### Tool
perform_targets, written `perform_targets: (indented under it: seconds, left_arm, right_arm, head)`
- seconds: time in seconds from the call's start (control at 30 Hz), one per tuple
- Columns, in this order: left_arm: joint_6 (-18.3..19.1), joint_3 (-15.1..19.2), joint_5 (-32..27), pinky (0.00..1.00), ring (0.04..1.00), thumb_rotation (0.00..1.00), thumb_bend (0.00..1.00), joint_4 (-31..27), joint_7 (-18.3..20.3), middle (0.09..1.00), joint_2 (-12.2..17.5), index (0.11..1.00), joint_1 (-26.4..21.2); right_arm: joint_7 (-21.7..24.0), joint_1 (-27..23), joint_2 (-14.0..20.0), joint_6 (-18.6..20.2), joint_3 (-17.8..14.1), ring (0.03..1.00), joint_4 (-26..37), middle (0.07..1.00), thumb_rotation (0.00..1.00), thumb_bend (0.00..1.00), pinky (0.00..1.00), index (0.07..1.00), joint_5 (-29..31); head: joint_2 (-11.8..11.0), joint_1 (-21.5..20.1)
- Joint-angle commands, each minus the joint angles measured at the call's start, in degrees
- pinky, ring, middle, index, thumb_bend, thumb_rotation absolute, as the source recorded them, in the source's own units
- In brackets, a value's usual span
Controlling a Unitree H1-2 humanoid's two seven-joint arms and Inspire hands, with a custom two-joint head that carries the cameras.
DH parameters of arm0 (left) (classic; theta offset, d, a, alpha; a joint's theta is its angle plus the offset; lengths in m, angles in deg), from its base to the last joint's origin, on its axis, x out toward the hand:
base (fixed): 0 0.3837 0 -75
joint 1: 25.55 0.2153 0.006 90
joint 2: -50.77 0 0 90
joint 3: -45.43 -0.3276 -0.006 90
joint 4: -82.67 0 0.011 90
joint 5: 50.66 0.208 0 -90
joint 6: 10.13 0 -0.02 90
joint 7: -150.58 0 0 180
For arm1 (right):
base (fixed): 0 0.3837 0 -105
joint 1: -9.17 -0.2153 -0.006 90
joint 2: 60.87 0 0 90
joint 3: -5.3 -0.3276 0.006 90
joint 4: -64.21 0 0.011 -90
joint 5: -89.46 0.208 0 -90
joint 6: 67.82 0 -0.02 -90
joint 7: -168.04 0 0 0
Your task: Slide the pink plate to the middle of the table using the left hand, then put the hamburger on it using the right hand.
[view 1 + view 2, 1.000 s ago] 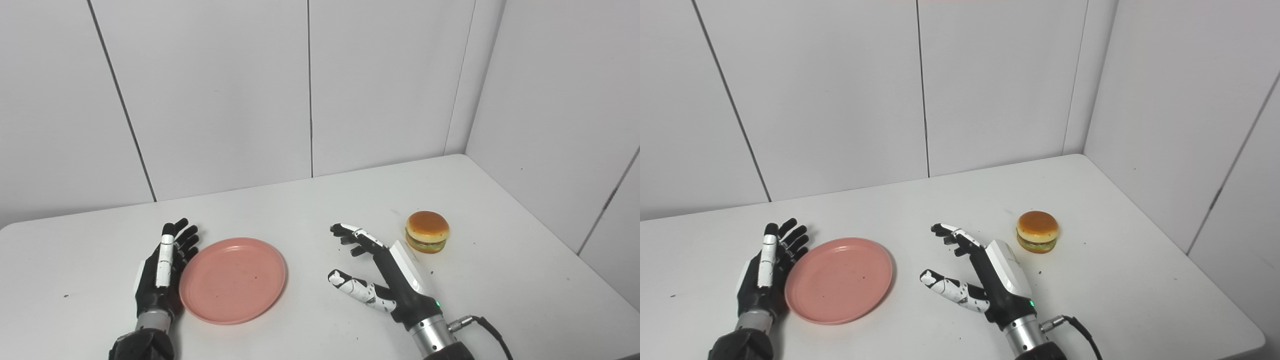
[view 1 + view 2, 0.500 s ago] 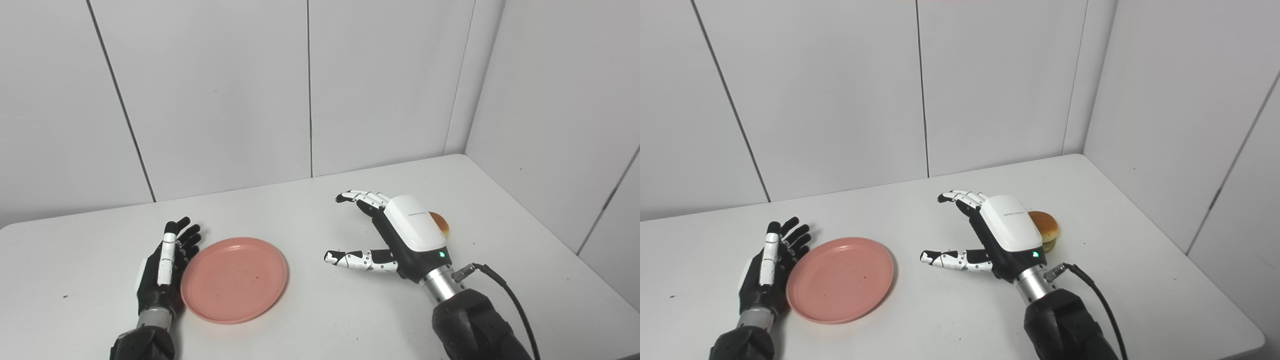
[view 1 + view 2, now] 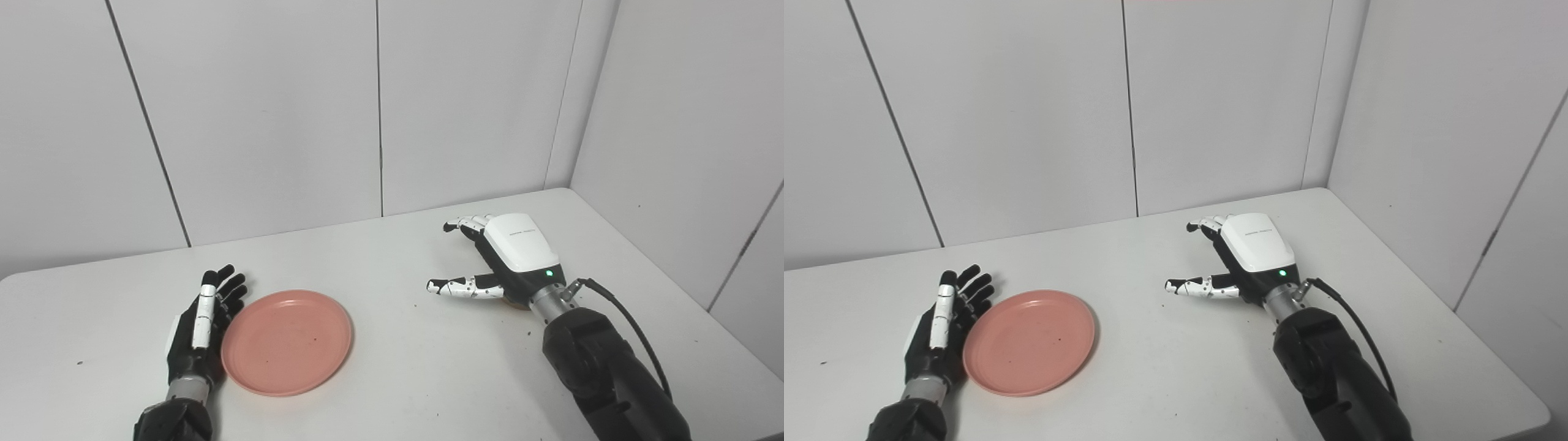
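Note:
The pink plate [image 3: 286,342] lies flat on the white table [image 3: 392,392], left of the middle. My left hand [image 3: 202,324] rests on its edge against the plate's left rim, fingers straight and apart, holding nothing. My right hand [image 3: 508,257] hovers palm down at the right side of the table, fingers curled loosely and thumb stretched out to the left, with nothing in its grasp. It sits over the place of the hamburger, which is hidden behind the hand and wrist in both views.
White wall panels close off the table at the back and right, meeting at the far right corner [image 3: 566,187]. A black cable [image 3: 618,312] loops off my right wrist. The table's right edge [image 3: 1507,373] runs close to my right forearm.
My right hand has lifted and travelled away and to the right, turning palm down over the hamburger and covering it. The plate and left hand have barely shifted.

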Motion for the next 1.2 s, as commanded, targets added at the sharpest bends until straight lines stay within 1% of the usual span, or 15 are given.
perform_targets:
  seconds: [0.0,0.13,0.23,0.33,0.43,0.6,0.8,0.93,1.1,1.17]
  left_arm:
    - [0.9,-0.3,0.4,0.91,0.862,0.82,0.81,0.2,0.3,0.820,0.6,0.804,-0.9]
    - [0.9,-0.2,0.2,0.92,0.866,0.82,0.82,0.3,0.4,0.824,0.6,0.805,-0.9]
    - [0.8,-0.2,0.1,0.92,0.866,0.82,0.81,0.3,0.6,0.824,0.6,0.807,-0.8]
    - [0.6,-0.1,0.1,0.91,0.857,0.82,0.81,0.4,0.6,0.816,0.6,0.806,-0.8]
    - [0.6,0.0,0.0,0.92,0.849,0.82,0.82,0.4,0.7,0.809,0.5,0.810,-0.8]
    - [0.8,0.2,-0.4,0.93,0.856,0.81,0.81,0.4,1.0,0.813,0.3,0.809,-0.7]
    - [1.1,0.1,-0.5,0.95,0.865,0.80,0.81,-0.2,1.3,0.818,0.0,0.812,-0.3]
    - [1.0,-0.2,-0.4,0.96,0.873,0.82,0.80,-0.2,1.6,0.828,0.2,0.831,-0.3]
    - [1.0,0.0,-0.5,0.94,0.861,0.81,0.80,-0.6,1.7,0.817,0.3,0.824,-0.2]
    - [1.0,-0.1,-0.3,0.93,0.861,0.81,0.80,-0.7,1.8,0.816,0.4,0.819,-0.2]
  right_arm:
    - [-2.0,-3.4,1.8,0.8,-0.6,0.775,-0.7,0.781,0.89,0.85,0.71,0.733,-0.7]
    - [-3.1,-4.4,2.3,0.8,-0.7,0.761,-4.3,0.770,0.84,0.83,0.69,0.729,-0.3]
    - [-3.4,-5.0,2.7,1.4,-0.5,0.762,-6.2,0.774,0.85,0.84,0.68,0.733,-0.2]
    - [-3.5,-5.2,3.1,1.8,-0.7,0.765,-7.9,0.779,0.88,0.85,0.67,0.740,0.4]
    - [-3.5,-5.2,3.5,2.1,-0.8,0.759,-9.2,0.773,0.89,0.84,0.66,0.734,0.8]
    - [-4.2,-4.9,4.2,2.4,-1.0,0.746,-11.0,0.772,0.89,0.83,0.63,0.729,0.8]
    - [-4.9,-4.4,4.9,3.2,-1.3,0.739,-12.4,0.766,0.89,0.82,0.63,0.724,1.6]
    - [-5.0,-3.9,5.5,3.6,-0.7,0.746,-12.7,0.766,0.88,0.82,0.64,0.718,1.9]
    - [-4.9,-3.4,6.0,4.1,-0.5,0.752,-12.6,0.773,0.89,0.82,0.66,0.721,2.1]
    - [-4.8,-3.3,6.0,4.3,-0.8,0.753,-12.8,0.774,0.90,0.83,0.65,0.725,2.8]
  head:
    - [0.0,0.1]
    - [0.0,0.1]
    - [0.0,0.3]
    - [0.1,0.4]
    - [0.2,0.4]
    - [0.2,0.3]
    - [0.5,0.5]
    - [0.6,0.3]
    - [0.7,0.3]
    - [0.8,0.3]
